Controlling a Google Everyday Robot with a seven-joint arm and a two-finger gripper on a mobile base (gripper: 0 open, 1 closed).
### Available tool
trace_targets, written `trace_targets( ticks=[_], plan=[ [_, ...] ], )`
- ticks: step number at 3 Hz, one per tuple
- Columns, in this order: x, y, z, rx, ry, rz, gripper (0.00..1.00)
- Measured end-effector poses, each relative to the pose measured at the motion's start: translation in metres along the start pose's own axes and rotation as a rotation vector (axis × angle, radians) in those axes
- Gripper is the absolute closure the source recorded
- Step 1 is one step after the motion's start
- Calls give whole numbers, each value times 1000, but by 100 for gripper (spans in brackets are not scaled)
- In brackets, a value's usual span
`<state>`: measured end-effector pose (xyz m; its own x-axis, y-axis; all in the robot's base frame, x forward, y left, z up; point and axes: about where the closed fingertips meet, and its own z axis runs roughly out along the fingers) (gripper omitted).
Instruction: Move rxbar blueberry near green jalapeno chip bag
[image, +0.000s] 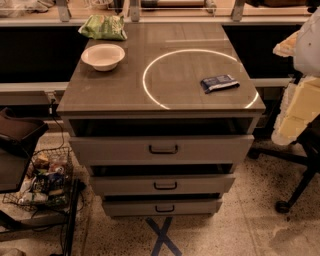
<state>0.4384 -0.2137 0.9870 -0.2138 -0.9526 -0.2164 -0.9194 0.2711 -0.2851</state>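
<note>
The rxbar blueberry (219, 83), a small flat bar in a dark blue wrapper, lies on the right side of the grey cabinet top (130, 85), near its front right corner. The green jalapeno chip bag (104, 27), wrinkly and light green, lies at the far left corner of the top. The two are far apart, at opposite corners. My gripper is partly in view. Its pale, bulky fingers show at the right edge, beside the cabinet and off its top.
A round white bowl (103, 56) stands just in front of the chip bag. A bright ring of light (150, 65) lies across the top. Three drawers (162, 148) stand slightly open below. A wire basket (42, 182) of items is at lower left, a chair base (295, 190) at right.
</note>
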Motion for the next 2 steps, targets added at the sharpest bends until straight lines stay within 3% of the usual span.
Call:
trace_targets(
  ticks=[1, 2],
  plan=[
    [0, 0, 0, 0, 0, 0, 0],
    [-2, -25, 3, 1, -18, -1, 0]
  ],
)
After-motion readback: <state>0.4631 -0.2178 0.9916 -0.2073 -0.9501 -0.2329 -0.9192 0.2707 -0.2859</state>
